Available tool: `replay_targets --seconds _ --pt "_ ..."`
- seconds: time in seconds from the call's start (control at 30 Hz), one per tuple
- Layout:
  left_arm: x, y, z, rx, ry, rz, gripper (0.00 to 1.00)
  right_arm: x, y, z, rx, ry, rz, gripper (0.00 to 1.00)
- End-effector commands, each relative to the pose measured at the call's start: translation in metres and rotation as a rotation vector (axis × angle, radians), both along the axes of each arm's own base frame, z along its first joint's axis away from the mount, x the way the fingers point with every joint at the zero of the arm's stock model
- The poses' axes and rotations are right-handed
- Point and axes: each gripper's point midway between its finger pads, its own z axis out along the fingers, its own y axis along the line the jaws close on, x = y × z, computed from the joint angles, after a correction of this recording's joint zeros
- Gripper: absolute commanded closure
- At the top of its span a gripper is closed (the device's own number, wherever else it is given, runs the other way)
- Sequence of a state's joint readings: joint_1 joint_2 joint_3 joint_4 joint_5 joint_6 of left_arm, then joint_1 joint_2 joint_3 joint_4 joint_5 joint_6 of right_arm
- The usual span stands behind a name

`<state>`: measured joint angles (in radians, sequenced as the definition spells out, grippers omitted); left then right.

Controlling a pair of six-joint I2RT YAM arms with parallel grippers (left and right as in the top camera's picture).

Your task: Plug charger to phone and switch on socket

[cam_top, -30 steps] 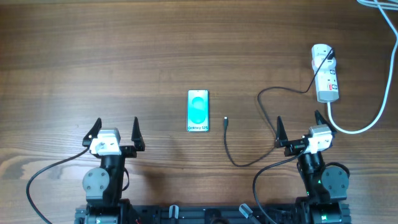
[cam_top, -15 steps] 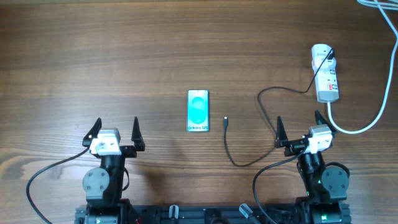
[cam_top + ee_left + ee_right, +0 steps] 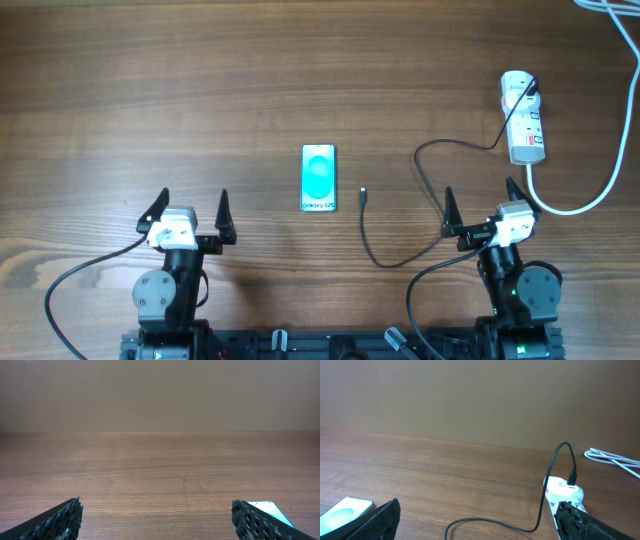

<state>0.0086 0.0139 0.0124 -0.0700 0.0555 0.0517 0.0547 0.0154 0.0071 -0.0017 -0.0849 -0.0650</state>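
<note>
Both claws spread wide, nothing in either. Your left gripper sits well above the table, and the phone lies ahead and to its right, screen up, cyan. Charger tip lies just right of the phone, not touching it. The cable loops back past your right gripper and up to the socket at far right. Plug end is seated in the strip. Can't tell the switch pos. from here. White cord trails off right.

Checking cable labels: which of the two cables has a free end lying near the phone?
The thin black charger: its tip lies just right of the phone. The thick white cord runs from the socket.
</note>
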Motion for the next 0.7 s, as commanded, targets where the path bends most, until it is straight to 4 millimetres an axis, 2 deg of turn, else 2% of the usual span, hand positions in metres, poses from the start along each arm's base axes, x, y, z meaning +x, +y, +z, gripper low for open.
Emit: replay_targets --seconds 0.0,0.1,0.17,0.37,0.5,0.6,0.67 --pt "-0.001 -0.011 0.002 0.008 -0.015 -0.067 0.0 0.0 -0.001 0.001 0.015 -0.003 -0.009 0.0" --pt "-0.023 -0.078 0.024 -0.103 -0.076 -0.477 0.0 0.0 -0.001 0.001 0.015 -0.003 -0.009 0.0" --pt "-0.04 -0.103 0.032 -0.087 -0.111 -0.655 0.0 0.0 -0.001 0.001 0.015 -0.004 -0.009 0.0" --pt "-0.057 -0.116 0.057 -0.067 -0.217 -0.773 0.0 0.0 -0.001 0.001 0.015 -0.003 -0.009 0.0" --pt "-0.063 -0.11 0.095 -0.13 -0.339 -0.743 0.0 0.0 -0.001 0.001 0.015 -0.003 -0.009 0.0" --pt "-0.057 -0.101 0.115 -0.203 -0.302 -0.679 0.0 0.0 -0.001 0.001 0.015 -0.003 -0.009 0.0" --pt "-0.05 -0.098 0.118 -0.241 -0.209 -0.644 0.0 0.0 -0.001 0.001 0.015 -0.004 -0.009 0.0"
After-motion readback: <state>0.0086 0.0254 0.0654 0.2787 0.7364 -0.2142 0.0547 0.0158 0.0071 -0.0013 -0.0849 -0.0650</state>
